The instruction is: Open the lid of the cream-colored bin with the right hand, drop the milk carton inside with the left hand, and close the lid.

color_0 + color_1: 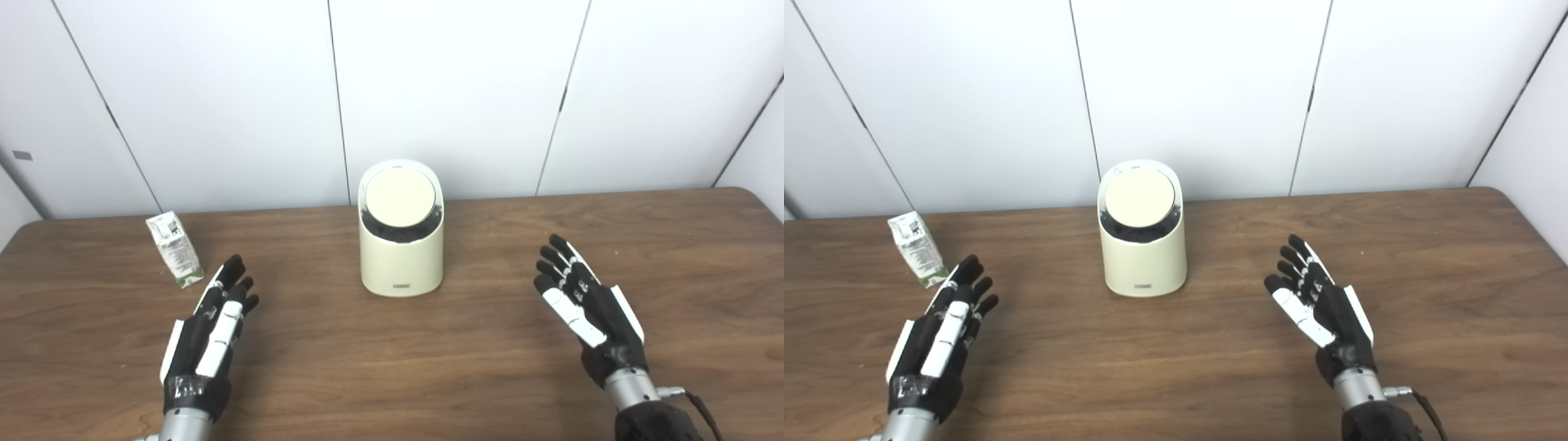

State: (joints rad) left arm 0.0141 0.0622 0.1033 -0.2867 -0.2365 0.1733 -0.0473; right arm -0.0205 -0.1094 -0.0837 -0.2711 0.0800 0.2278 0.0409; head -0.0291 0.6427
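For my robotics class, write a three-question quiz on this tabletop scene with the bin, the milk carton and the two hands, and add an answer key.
1. True or false: the lid of the cream-colored bin is shut.
2. Which hand is nearer the milk carton? A) left hand B) right hand
3. Fill in: both hands are ____ and hold nothing.

Key: 1 true; 2 A; 3 open.
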